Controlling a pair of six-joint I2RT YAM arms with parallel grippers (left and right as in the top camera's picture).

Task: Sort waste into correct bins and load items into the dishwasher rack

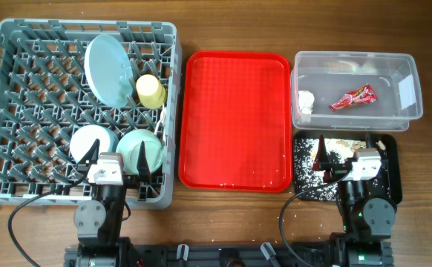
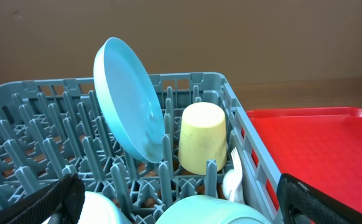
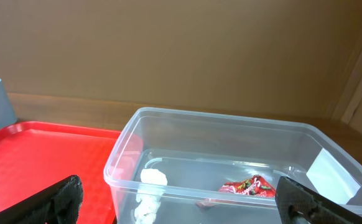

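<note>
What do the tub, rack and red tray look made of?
Tub: clear glossy plastic; its walls are see-through. Rack: grey matte moulded plastic, judging by its pegs. Red tray: probably plastic, finely textured with a slight sheen.

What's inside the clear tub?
In the clear tub: a white tissue at its left end and a red-and-white snack wrapper mid-floor, lying apart. Nothing there looks covered.

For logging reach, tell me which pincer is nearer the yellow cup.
Left. The left pincer hangs over the rack's near edge, just short of the cup; the right pincer is over the black tray, beyond the red tray.
</note>
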